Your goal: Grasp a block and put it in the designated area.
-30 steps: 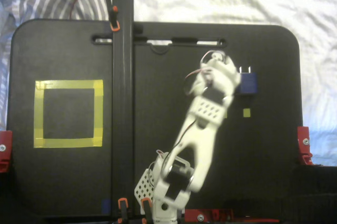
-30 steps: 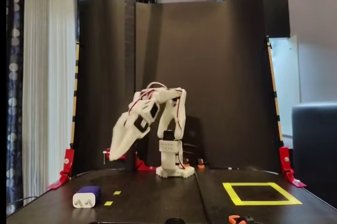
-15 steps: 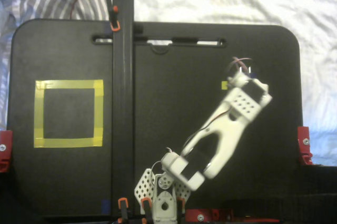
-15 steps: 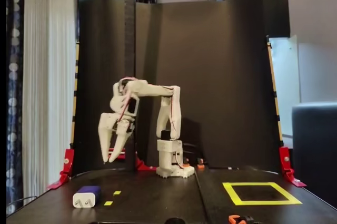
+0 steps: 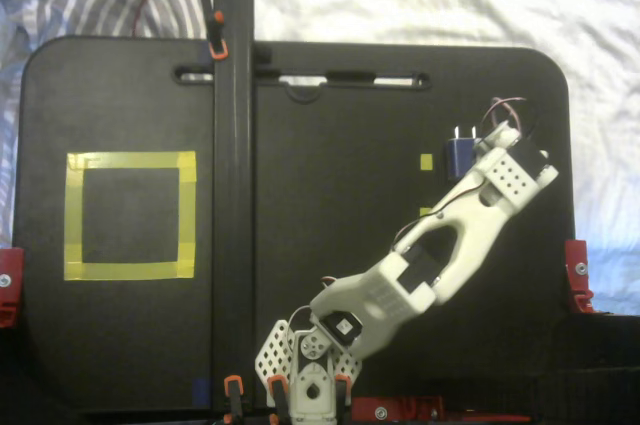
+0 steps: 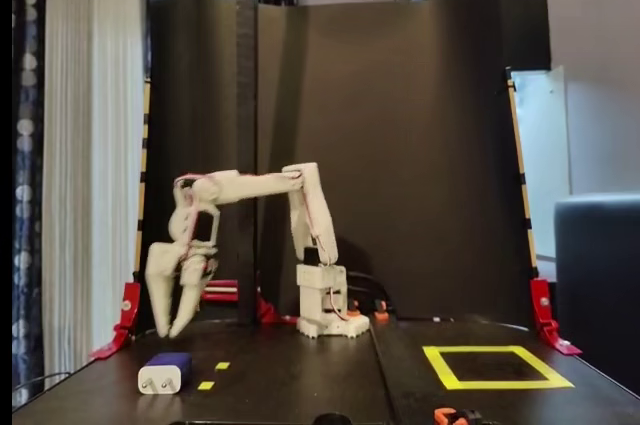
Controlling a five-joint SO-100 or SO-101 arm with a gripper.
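A: Block (image 6: pixel 165 373) first. What does it look like?

B: Small and boxy, dark blue on top, with a pale end face turned toward the front camera. From above, block (image 5: pixel 461 156) shows as a blue body with two short silver prongs on its far end.

A: Where is it?

B: On the black table (image 5: pixel 330 245), on the right side in the top-down fixed view, just beside a tiny yellow mark (image 5: pixel 426 161). In the front fixed view it lies low on the left, with two small yellow marks (image 6: pixel 213 376) just to its right.

A: And the gripper?

B: In the front fixed view the gripper (image 6: pixel 170 327) hangs above the block, tips pointing down, clear of it. The two white fingers (image 6: pixel 159 290) are closed, the tips together, and nothing is between them. From above, the wrist end of the arm (image 5: pixel 440 245) covers most of the gripper, so the fingers cannot be judged there; the block sits right at its edge.

A: The area?

B: A square of yellow tape (image 5: pixel 130 215), black inside, on the left in the top-down view and well apart from the block. In the front view the area (image 6: pixel 497 366) lies on the right. A flat black strip lies between the two halves of the table.
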